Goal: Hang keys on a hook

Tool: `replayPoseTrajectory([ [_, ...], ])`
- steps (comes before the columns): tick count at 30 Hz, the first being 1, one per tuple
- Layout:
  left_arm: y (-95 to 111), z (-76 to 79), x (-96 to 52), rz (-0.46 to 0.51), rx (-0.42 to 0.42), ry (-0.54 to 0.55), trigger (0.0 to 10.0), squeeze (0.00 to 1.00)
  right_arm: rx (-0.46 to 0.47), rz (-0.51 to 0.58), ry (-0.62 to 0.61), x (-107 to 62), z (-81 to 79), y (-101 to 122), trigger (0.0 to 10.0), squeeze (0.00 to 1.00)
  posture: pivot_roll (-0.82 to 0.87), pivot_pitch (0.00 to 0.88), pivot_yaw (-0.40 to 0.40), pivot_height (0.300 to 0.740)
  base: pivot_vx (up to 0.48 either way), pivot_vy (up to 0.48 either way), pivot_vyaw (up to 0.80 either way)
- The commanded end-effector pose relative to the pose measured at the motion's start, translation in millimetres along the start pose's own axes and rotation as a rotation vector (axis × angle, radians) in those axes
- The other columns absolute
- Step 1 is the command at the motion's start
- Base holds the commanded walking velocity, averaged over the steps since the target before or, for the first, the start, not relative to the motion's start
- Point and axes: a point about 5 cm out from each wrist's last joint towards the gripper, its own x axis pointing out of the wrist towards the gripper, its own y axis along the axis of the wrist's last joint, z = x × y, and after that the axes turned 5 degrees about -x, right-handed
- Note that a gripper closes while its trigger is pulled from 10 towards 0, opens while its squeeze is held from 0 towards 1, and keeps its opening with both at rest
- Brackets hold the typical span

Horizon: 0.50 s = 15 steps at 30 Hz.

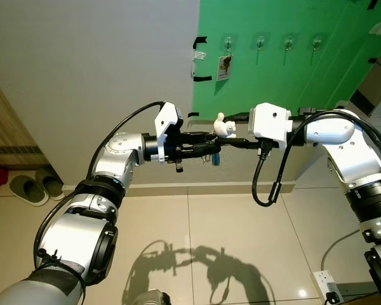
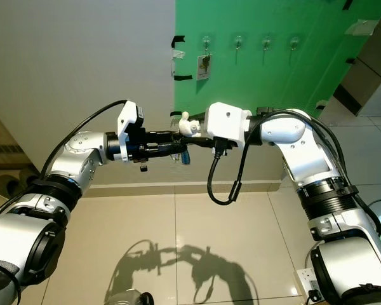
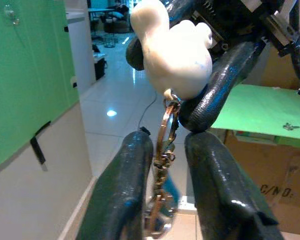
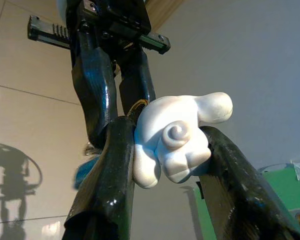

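White and soft-looking, a small toy figure (image 4: 175, 137) sits between the two black fingers of the right gripper (image 1: 227, 135), which closes on it from both sides. The figure is the charm of a bunch of keys (image 3: 160, 210): a brass ring (image 3: 166, 127) hangs from it, then a short chain, and something blue shows low beside the keys. The left gripper (image 1: 209, 151) meets the right gripper in the middle of the scene, in the air, well above the tiled floor (image 1: 197, 229). Its fingers (image 3: 122, 195) stand narrow on both sides of the ring and chain; they are still open, with a gap around the chain, and do not pinch it yet. The two arms come from left and right, and their fingertips almost touch each other.

Far behind the grippers is a green board (image 1: 286, 57) on the wall, on the right half of the scene. Four clear hooks (image 1: 260, 43) stand in a row near its top. A small card (image 1: 224, 67) hangs under the left hook. The keys are well apart from the hooks, lower and nearer. At the far left, a pair of slippers (image 1: 37, 185) lies on the floor by the wall. The shadow of the arms falls on the tiles below.
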Motion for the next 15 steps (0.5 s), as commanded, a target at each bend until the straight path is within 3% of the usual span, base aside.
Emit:
replayPoseTrajectory([
  [1,7.7,-2.0,2.2,0.010,0.006,-0.009,0.0,0.00,-0.001,0.008,-0.011,-5.9,2.2,2.4,10.0,0.00,-0.08,0.000,0.026,0.740,0.000,0.000,0.00],
  [15,8.4,-2.5,-1.4,0.044,-0.044,-0.025,0.0,0.00,0.044,0.005,-0.036,-8.1,-1.0,-1.0,10.0,0.00,-0.08,0.000,0.021,0.740,0.000,0.000,0.00],
])
